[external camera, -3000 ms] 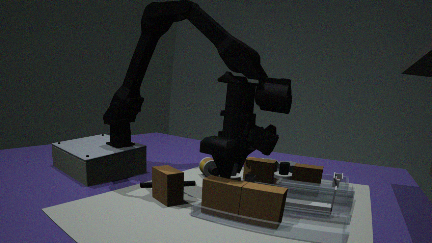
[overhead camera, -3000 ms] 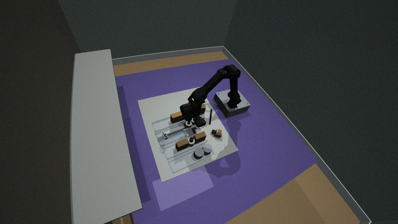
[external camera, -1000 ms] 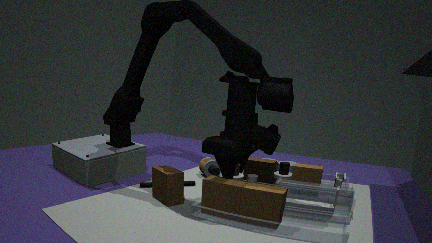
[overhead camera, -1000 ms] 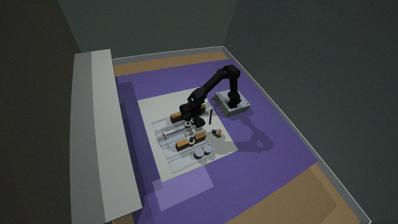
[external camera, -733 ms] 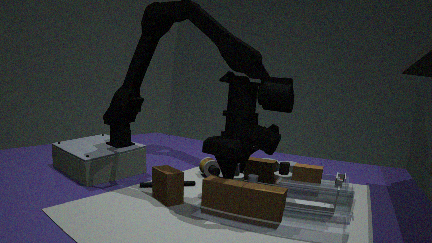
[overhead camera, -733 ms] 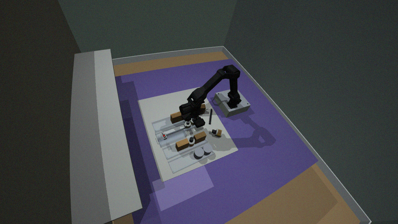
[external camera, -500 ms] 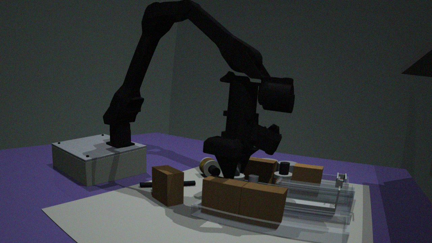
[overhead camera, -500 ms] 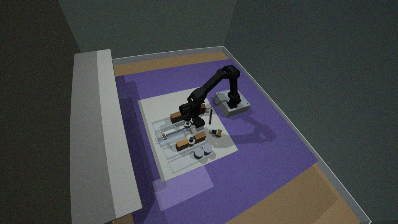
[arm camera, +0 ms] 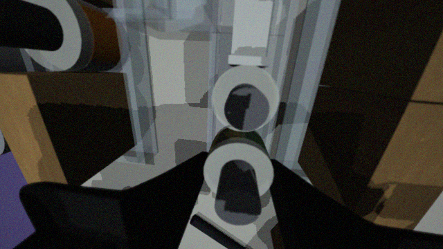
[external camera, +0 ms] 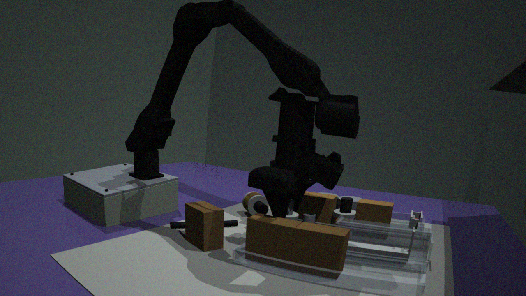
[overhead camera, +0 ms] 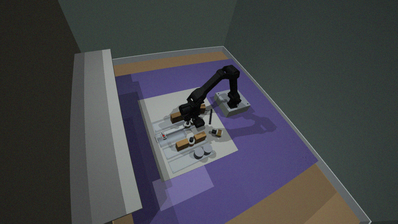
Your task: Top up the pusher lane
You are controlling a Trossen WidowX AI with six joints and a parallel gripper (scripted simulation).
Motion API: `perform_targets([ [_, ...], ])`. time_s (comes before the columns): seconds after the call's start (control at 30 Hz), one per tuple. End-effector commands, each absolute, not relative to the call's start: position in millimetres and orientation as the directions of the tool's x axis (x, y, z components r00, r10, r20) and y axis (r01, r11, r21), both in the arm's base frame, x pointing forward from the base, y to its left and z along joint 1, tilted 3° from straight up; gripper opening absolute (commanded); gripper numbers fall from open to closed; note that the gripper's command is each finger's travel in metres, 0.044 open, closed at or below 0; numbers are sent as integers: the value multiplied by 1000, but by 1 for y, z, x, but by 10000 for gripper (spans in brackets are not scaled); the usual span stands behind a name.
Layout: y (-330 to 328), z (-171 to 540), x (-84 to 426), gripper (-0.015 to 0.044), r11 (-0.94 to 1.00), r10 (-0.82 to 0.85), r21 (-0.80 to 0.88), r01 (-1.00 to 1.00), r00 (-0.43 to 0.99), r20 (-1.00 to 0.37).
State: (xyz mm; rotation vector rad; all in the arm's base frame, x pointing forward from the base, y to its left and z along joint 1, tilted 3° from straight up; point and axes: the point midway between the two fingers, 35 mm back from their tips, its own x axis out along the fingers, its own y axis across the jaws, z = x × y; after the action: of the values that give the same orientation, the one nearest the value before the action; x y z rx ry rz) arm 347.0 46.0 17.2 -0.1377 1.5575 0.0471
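The hand (arm camera: 239,173) is pinching the new jar (arm camera: 238,169) by its sides, one black finger (arm camera: 166,194) on each flank, at the front mouth of the sprung lane (arm camera: 287,114). In the wrist view this jar shows a pale shoulder ring, a dark cap and a dark olive body. Directly beyond it, inside the lane, stands the old jar (arm camera: 246,100) with the same pale ring and dark cap; the two jars meet rim to rim (whether they truly press together cannot be told). Behind the old jar a pale block, the pusher plate (arm camera: 250,34), sits close at its far side.

Seen from the exterior camera, the arm (external camera: 235,62) reaches down steeply, and the hand is partly hidden behind a row of brown boxes (external camera: 296,239) that flanks the lane. On the other side of the lane are more boxes and a dark-capped jar (external camera: 345,206). A tan jar (external camera: 253,202) lies tipped on the desk (external camera: 121,264) in front of the lane.
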Motion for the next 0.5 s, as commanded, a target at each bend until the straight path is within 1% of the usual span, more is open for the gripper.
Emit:
perform_targets([
  [0.0, 47, 18, 354, 0, 991, -54, -58, -122, 42, -998],
  [0.47, 46, 13, 354, 0, 991, -54, -58, -122, 42, -998],
])
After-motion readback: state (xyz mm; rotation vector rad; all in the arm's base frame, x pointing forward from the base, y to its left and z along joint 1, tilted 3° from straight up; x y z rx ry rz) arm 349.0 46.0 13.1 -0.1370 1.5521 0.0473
